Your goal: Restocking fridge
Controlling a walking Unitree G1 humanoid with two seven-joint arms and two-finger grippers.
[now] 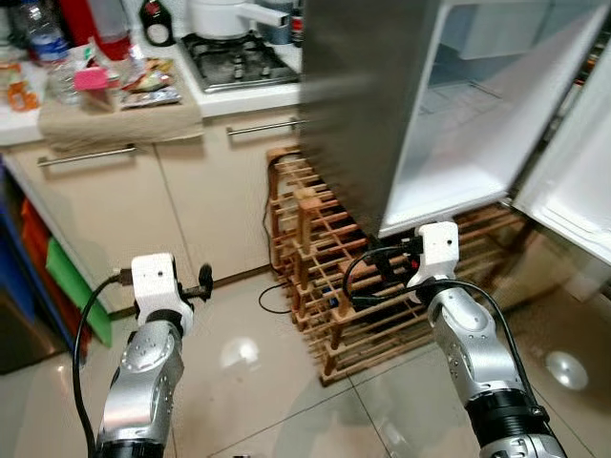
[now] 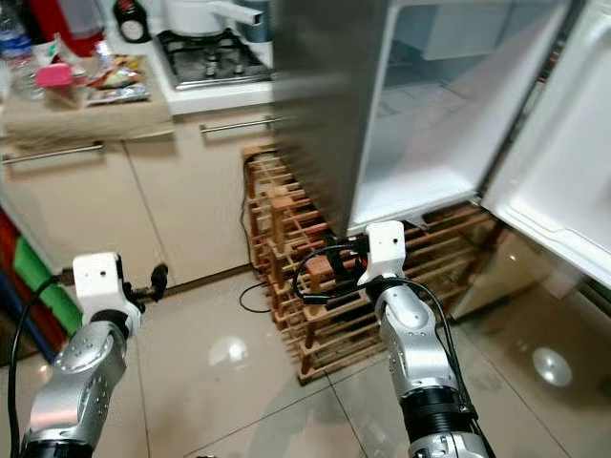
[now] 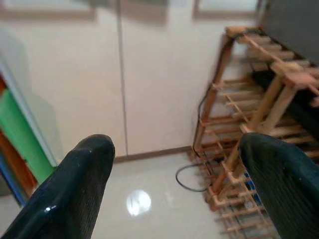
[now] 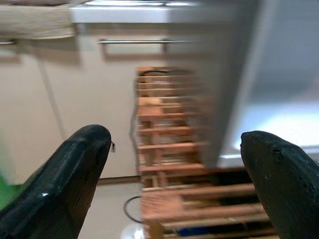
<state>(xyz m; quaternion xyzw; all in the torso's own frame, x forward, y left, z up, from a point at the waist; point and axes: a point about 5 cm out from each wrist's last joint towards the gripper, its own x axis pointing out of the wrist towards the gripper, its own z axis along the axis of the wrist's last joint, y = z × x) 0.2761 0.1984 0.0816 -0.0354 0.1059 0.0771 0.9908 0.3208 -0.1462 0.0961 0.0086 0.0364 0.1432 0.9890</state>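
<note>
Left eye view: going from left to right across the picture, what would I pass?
Left arm → cupboard door → wooden rack → right arm → open fridge → fridge door.

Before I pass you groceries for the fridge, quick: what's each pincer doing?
Left pincer: open, holding nothing, low before the beige cabinet doors.
Right pincer: open, holding nothing, facing the wooden slatted rack.
</note>
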